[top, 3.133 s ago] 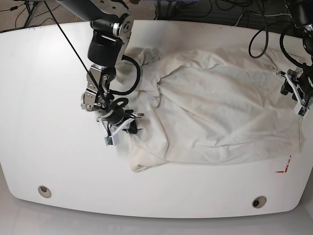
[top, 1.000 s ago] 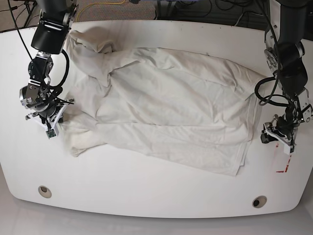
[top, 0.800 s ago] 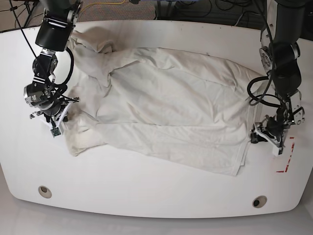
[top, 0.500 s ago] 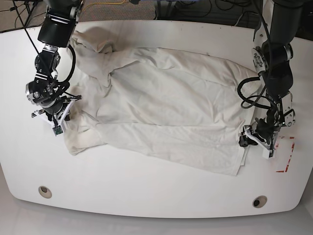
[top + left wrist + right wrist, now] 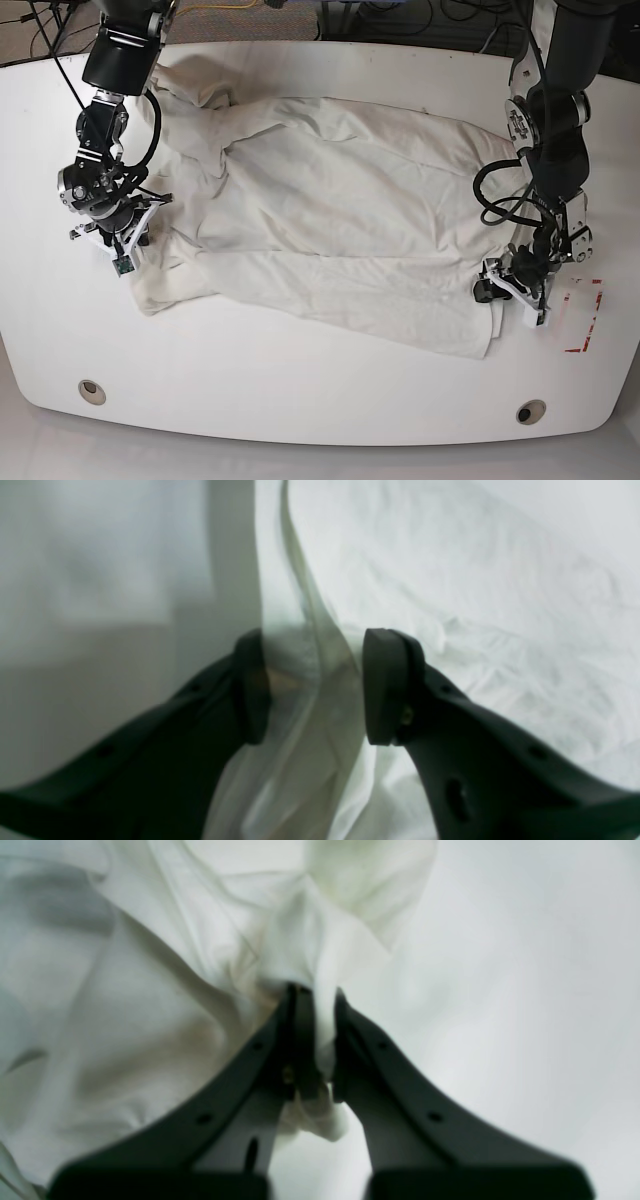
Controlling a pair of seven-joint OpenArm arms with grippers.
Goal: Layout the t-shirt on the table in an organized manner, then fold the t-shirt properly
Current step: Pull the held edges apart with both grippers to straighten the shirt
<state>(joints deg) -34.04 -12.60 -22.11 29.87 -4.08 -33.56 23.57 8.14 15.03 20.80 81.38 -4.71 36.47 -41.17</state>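
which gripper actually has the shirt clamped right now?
The right gripper: its jaws are pinched shut on a bunch of the t-shirt. The left gripper only straddles the hem, jaws apart.

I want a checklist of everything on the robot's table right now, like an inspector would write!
Surface: white table, two round holes near the front edge, red tape marks at one front corner.
Job's things: white t-shirt spread across the table, wrinkled, not folded yet; no print visible.
Clutter: nothing seen.
Claws: right claw shut, pinching a bunch of shirt fabric; left claw around the shirt's edge, jaws apart, fabric hanging between them.
Cables: black cables loop along both arms; more cables lie on the floor behind the table.
Surroundings: floor behind the table, little else in view.
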